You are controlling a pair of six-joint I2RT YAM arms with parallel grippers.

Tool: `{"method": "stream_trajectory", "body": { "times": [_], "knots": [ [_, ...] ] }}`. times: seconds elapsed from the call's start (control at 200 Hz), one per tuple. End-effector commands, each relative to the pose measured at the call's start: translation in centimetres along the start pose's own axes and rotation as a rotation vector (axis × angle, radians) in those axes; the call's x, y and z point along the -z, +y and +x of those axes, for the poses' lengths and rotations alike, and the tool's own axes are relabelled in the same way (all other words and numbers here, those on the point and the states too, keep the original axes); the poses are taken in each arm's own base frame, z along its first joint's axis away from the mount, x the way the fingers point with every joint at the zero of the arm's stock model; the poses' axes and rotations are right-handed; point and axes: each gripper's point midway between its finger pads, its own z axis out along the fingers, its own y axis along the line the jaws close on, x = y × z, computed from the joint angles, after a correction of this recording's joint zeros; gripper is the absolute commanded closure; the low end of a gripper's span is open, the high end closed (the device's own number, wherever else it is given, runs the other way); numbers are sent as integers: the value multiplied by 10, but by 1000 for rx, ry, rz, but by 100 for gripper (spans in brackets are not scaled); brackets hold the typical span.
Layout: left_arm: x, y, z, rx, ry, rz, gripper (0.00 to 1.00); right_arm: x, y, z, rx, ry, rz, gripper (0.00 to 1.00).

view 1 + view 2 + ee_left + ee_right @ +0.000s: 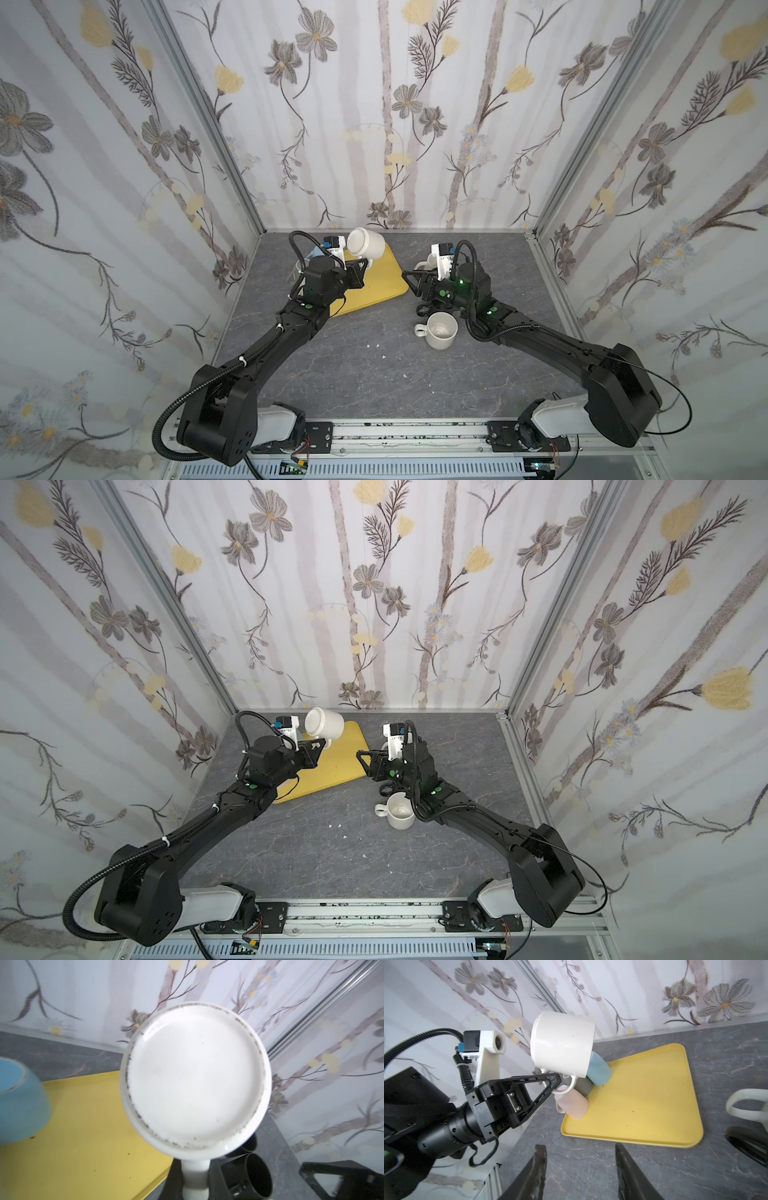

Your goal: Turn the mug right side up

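**R:** Where was the mug at this mark?

**Me:** Off the table. I had the white mug (562, 1043) in the air over the right part of the yellow tray (654, 1105). It lay on its side, base toward the left wrist camera, handle pointing down. The left gripper (560, 1082) was closed on that handle and on nothing else.

**R:** Right side?

**Me:** Right gripper (579, 1167) about half open, empty, near the tray's right edge and well apart from the mug.

**R:** Risks noted?

**Me:** My judgement only.
- A thin glazed handle in a pinch lets the heavy body swing about the jaws. The mug could pivot or slip out mid-turn.
- A blue cup (599, 1072) and a pink cup (573, 1105) sat on the tray to the left. A drop or a careless set-down could strike them.
- Landing the base on the tray's raised rim would leave the mug tipping.
- Further wrist roll could knock the body against the camera mount (488, 1047).
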Motion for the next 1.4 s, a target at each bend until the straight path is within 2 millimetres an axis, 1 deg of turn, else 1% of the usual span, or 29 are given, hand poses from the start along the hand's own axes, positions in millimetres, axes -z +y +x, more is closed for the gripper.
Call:
{"method": "stream_trajectory", "body": {
  "times": [0.0,0.015,0.03,0.07,0.205,0.34,0.49,0.53,0.63,0.809,0.934,1.019,1.059,1.199,1.254,1.344,1.374,1.384,1.394],
  "knots": [
    [19,-65,-51,33,-188,284,100,11,47,-36,-21,-112,-224,47],
    [20,-68,-52,37,-193,297,100,12,50,-38,-21,-117,-241,48],
    [28,-76,-59,36,-216,322,100,12,53,-40,-22,-120,-254,47],
    [35,-87,-65,42,-238,364,100,15,63,-45,-27,-132,-301,47],
    [49,-116,-76,62,-268,466,100,18,87,-60,-30,-153,-421,47],
    [57,-143,-78,76,-263,565,100,20,107,-68,-30,-162,-534,47],
    [63,-168,-74,84,-243,655,100,24,118,-77,-48,-186,-606,48],
    [64,-172,-73,83,-236,669,100,24,119,-79,-49,-191,-611,50],
    [65,-179,-70,80,-226,692,100,26,120,-84,-55,-207,-626,59],
    [70,-182,-69,101,-230,727,100,31,120,-89,-77,-225,-663,75],
    [72,-184,-69,104,-230,743,100,36,122,-91,-92,-236,-701,76],
    [73,-183,-69,103,-231,741,100,36,121,-92,-105,-235,-713,76],
    [73,-183,-68,103,-229,741,100,36,121,-92,-108,-233,-712,78],
    [73,-186,-65,101,-210,759,100,32,116,-90,-117,-219,-694,95],
    [72,-188,-63,100,-192,771,100,33,117,-91,-111,-221,-703,100],
    [71,-192,-59,103,-156,797,100,35,123,-92,-97,-213,-732,100],
    [73,-195,-59,102,-150,809,100,37,126,-92,-90,-213,-748,97],
    [67,-193,-55,109,-135,802,100,37,127,-92,-89,-210,-753,96],
    [65,-192,-54,111,-130,801,100,37,128,-92,-86,-209,-757,95]
  ]
}}
